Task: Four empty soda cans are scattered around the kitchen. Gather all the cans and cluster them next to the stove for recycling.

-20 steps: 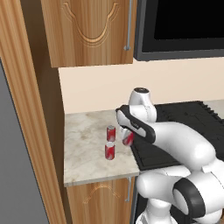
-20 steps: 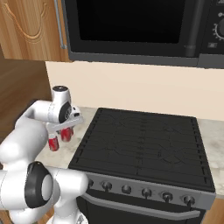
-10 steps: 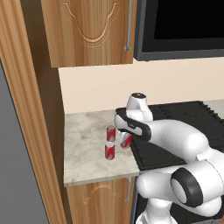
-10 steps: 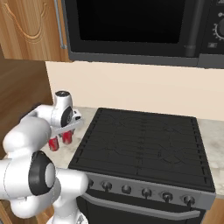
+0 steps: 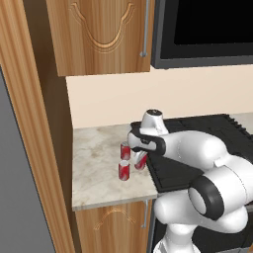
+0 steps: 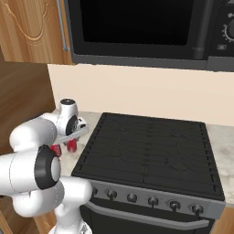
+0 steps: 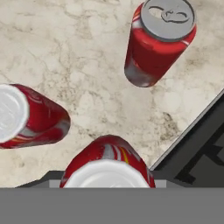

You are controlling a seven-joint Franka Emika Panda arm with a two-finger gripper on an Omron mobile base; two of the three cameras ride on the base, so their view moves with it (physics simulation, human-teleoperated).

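We're at the marble counter (image 5: pixel 96 170) left of the stove (image 6: pixel 151 151), gripper (image 5: pixel 137 156) low over the can cluster. Jaws are clenched on a soda can (image 7: pixel 107 168): in the hand view it sits dead centre at the bottom edge, silver end toward the camera, and in the left base view the red body shows right under the hand.

Two more cans stand on the counter: the near one (image 5: pixel 124 170) toward the front edge, the far one (image 5: pixel 125 150) just behind it. In the hand view they're the can at left (image 7: pixel 30 116) and the upright one at top (image 7: pixel 159 39). All three are close together, held can nearest the cooktop edge (image 7: pixel 192 144).

Our read is that this is the placing step for can three. To do it well:
- lower straight, no sideways drift; the neighbours are near enough to get knocked.
- we can't tell if the held can's base is touching marble yet, so let go only once it's seated.
- keep it on marble, off the stove lip, or it could tip.
- retract vertically after release.

No fourth can is in view.
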